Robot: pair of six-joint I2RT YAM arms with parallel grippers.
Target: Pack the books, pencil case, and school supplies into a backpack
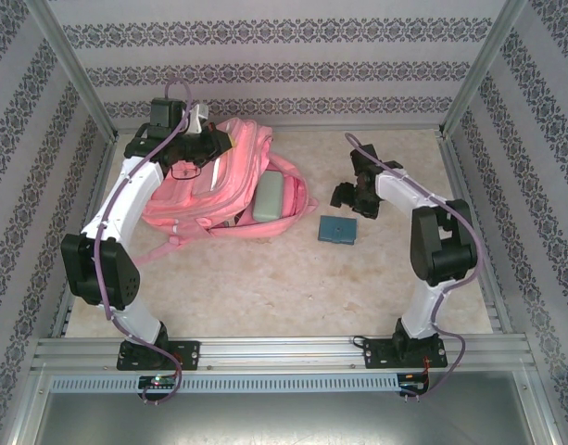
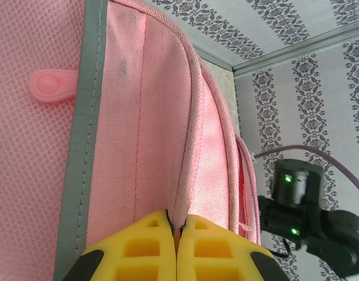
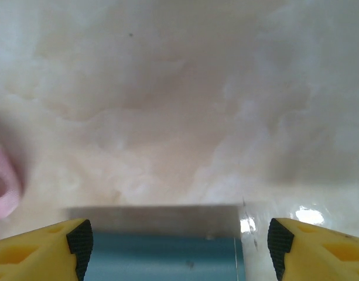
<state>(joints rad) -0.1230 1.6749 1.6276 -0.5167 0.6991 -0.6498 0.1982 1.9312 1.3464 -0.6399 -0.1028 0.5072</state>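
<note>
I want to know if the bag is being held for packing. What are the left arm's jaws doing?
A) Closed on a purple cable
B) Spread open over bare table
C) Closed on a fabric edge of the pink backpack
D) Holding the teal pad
C: in the left wrist view the left jaws are closed on a piped edge of the pink backpack; the teal pad lies apart on the table.
</note>
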